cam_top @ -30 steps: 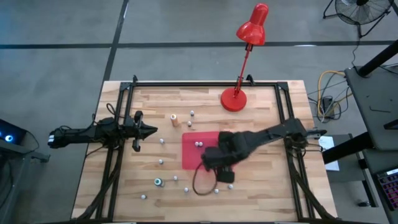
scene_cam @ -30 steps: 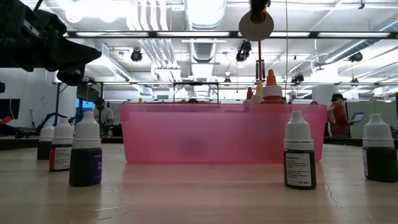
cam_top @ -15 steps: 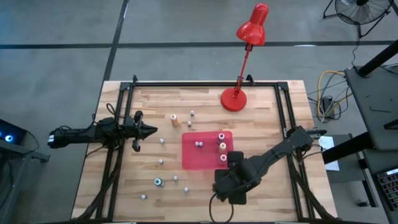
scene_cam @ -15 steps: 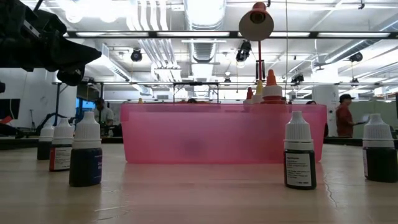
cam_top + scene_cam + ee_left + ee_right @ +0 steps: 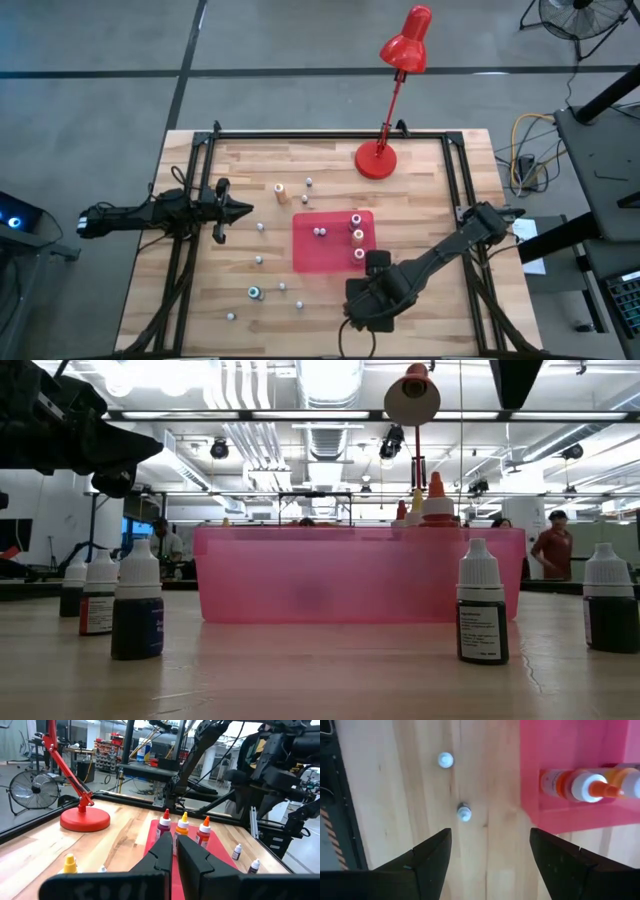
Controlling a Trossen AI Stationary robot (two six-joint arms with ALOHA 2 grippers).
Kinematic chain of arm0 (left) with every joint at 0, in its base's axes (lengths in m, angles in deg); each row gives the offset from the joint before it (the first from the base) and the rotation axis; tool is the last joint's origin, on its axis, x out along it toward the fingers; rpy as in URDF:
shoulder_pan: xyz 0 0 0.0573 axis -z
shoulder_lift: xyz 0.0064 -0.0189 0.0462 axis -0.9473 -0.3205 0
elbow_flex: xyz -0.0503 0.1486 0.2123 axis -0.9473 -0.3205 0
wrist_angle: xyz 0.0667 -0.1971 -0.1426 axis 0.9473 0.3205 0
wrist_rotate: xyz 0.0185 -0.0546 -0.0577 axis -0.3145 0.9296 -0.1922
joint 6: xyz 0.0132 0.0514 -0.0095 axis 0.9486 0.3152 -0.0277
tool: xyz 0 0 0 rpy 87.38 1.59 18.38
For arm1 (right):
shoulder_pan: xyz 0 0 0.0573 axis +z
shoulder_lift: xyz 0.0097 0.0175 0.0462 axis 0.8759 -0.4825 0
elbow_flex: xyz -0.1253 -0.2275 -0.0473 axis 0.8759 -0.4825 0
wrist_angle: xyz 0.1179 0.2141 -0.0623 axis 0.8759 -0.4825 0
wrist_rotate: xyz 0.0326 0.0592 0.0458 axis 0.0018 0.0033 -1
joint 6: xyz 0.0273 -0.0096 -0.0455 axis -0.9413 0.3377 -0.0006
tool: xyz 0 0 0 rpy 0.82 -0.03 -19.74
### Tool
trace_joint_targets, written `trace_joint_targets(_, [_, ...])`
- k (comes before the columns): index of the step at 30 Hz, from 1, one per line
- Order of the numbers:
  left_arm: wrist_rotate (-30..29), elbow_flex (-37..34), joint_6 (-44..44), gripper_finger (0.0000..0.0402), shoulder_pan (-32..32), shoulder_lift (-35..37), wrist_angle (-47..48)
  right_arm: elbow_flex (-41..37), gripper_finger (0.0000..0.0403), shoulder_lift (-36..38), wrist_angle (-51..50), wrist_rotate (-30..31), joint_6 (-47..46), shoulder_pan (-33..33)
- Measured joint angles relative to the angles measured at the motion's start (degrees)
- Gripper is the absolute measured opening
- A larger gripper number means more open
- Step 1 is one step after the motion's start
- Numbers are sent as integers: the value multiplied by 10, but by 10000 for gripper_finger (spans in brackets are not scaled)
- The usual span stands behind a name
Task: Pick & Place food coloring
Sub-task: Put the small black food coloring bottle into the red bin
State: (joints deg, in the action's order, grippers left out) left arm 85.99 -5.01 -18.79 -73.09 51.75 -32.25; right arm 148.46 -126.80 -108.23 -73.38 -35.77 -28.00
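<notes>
While the right pincer [image 5: 490, 865] hangs spread over two small bottles [image 5: 464, 812], the tray [image 5: 570, 815] (red) stands beside.

One red tray [image 5: 305, 255] holding five food coloring bottles [image 5: 356, 234]; nine more loose on the table [image 5: 420, 200]; one red lamp [image 5: 376, 160]; two arms [image 5: 130, 215].

Two slim robot arms, black all over, built from jointed tube-like segments. The left arm [image 5: 150, 213] ends in a narrow pointed tip with a small cross-piece behind it — dark cables trail along its body. The right arm [image 5: 440, 255] thickens toward a bulky, boxy wrist. Each gripper's fingers [image 5: 427, 857] are matte black, smooth, wedge-shaped plates with angled edges.
</notes>
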Motion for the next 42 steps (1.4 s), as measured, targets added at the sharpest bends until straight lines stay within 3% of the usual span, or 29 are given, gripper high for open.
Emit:
trace_joint_targets(16, [0, 0, 0, 0, 0, 0, 0, -140, 258, 48, 104, -5, -11, -5])
trace_joint_targets(42, [0, 0, 0, 0, 0, 0, 0, -245, 258, 48, 217, -49, -54, -4])
